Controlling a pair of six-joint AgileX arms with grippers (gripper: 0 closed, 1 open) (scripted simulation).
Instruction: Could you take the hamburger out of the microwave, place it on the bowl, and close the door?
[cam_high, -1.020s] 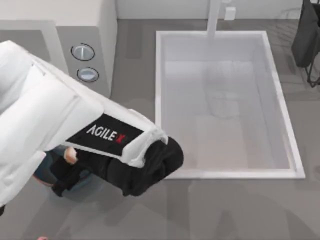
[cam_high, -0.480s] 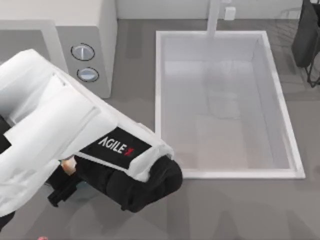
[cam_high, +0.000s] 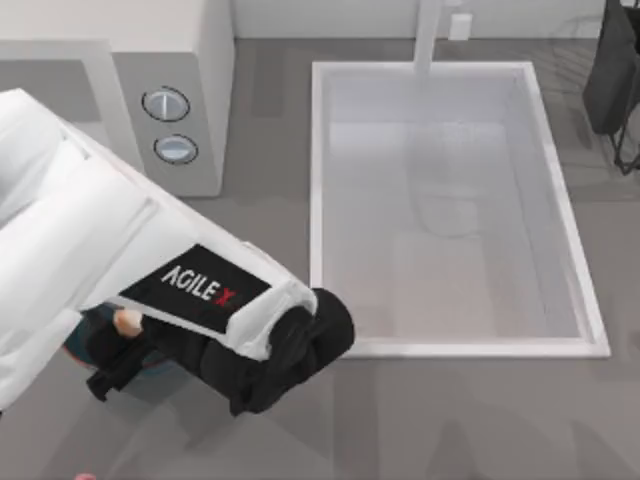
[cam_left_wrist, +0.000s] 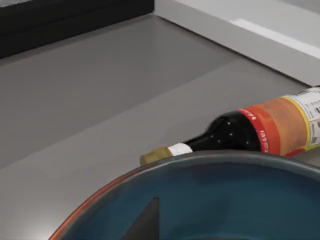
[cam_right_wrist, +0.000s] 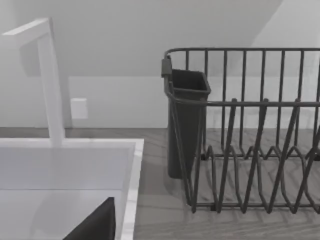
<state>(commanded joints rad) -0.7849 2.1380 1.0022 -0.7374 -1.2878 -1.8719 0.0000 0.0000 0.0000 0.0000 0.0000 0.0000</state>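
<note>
At the desk's (cam_high: 450, 420) left front, the left hand (cam_high: 112, 368) hangs over the bowl (cam_high: 85, 350), and a pale bit of the hamburger (cam_high: 128, 322) peeks beside it; whether the hand grips it I cannot tell. Behind stands the microwave (cam_high: 180, 90) with two knobs. A bottle (cam_left_wrist: 260, 130) lies just beside the bowl's rim. To the right sit the sink (cam_high: 450, 210) and a dish rack (cam_right_wrist: 250, 135).

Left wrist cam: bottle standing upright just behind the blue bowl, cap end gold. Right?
Not quite. In the left wrist view the bottle lies on its side, not upright, just behind the blue bowl; its cap end is gold as you say.
</note>
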